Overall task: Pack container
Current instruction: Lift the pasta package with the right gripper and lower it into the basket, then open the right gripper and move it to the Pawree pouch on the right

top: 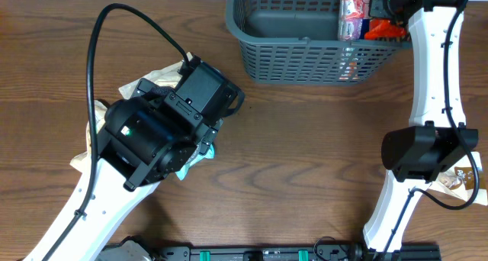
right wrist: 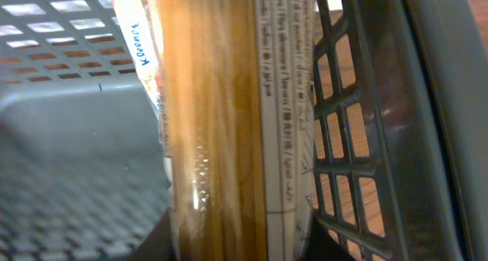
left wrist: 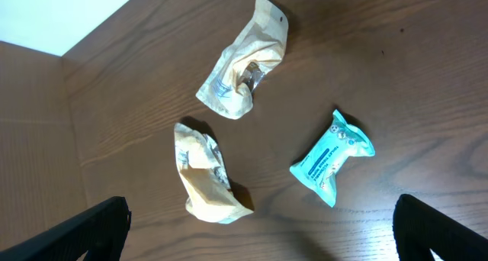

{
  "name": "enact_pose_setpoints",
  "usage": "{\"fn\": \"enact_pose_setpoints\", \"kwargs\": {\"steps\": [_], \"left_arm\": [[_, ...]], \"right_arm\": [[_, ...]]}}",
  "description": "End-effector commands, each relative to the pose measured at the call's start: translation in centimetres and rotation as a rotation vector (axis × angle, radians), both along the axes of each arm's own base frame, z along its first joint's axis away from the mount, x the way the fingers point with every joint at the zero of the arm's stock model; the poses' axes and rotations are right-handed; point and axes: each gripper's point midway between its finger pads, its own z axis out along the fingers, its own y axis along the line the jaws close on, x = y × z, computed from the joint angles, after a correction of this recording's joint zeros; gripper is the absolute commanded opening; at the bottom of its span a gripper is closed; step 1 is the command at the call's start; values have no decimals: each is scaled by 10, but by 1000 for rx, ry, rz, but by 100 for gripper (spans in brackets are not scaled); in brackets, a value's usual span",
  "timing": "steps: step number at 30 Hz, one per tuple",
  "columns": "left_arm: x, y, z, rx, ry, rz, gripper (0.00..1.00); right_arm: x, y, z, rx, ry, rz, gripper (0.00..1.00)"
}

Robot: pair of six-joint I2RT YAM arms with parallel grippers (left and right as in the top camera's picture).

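The basket (top: 305, 62) sits mouth-up at 12 to 1 o'clock on the table (top: 305, 154), its long axis seemingly running 9 to 3. The right tool (top: 391, 6) is inside its 3 o'clock end by an upright packet (right wrist: 221, 124), and I cannot tell its grip; best to release low against the wall. The left tool (left wrist: 263, 227), spread wide, hangs over a teal packet (left wrist: 332, 168) at 8 o'clock.

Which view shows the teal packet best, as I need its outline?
Left wrist: the teal packet lies whole and unobstructed on the table. Overhead, the left arm hides part of it; the right wrist view misses it.
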Motion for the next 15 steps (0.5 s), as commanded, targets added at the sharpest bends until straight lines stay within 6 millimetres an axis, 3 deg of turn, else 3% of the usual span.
{"fn": "enact_pose_setpoints", "kwargs": {"steps": [1, 15], "left_arm": [[0, 1, -2, 1, 6, 15, 99], [0, 2, -2, 1, 7, 15, 99]], "right_arm": [[-3, -4, 17, -10, -38, -14, 30], [-1, -3, 20, -26, -47, 13, 38]]}}
